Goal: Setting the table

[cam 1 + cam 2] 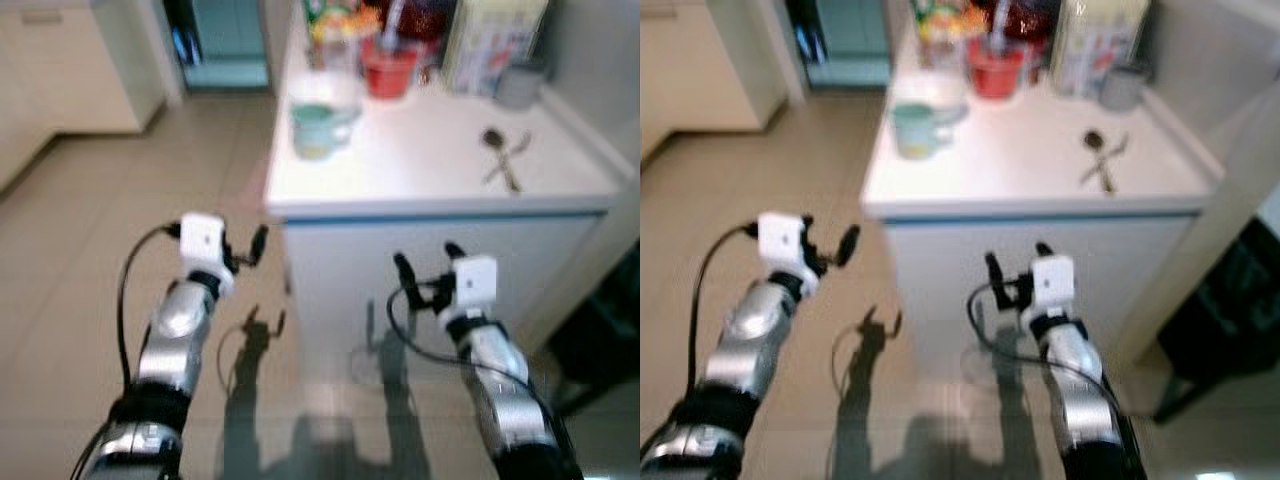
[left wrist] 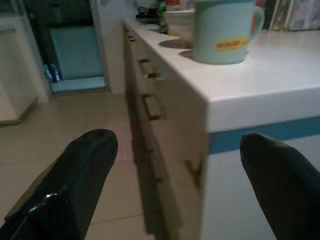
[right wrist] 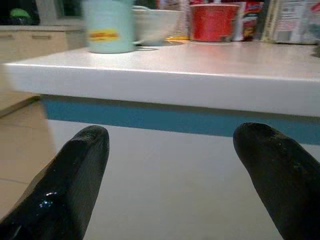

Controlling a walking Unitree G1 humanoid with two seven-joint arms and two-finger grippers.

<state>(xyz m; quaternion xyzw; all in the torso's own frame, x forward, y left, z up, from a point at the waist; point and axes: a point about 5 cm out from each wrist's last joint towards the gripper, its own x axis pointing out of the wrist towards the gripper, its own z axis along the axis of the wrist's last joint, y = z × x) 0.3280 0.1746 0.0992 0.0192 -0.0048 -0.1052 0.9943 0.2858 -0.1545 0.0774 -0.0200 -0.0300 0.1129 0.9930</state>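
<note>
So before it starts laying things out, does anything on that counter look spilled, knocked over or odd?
Nothing looks spilled or toppled. The pale green mug stands upright near the white counter front corner, and the red cup is upright further back. The spoon and fork lie crossed over each other, loose rather than set.

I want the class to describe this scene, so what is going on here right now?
A humanoid robot stands facing a white counter with both arms raised in front of it, below the countertop. The left gripper is open near the counter's left corner, and the right gripper is open before its front panel. Neither holds anything. On the counter sit a pale green mug, a red cup and some cutlery, all untouched.
</note>
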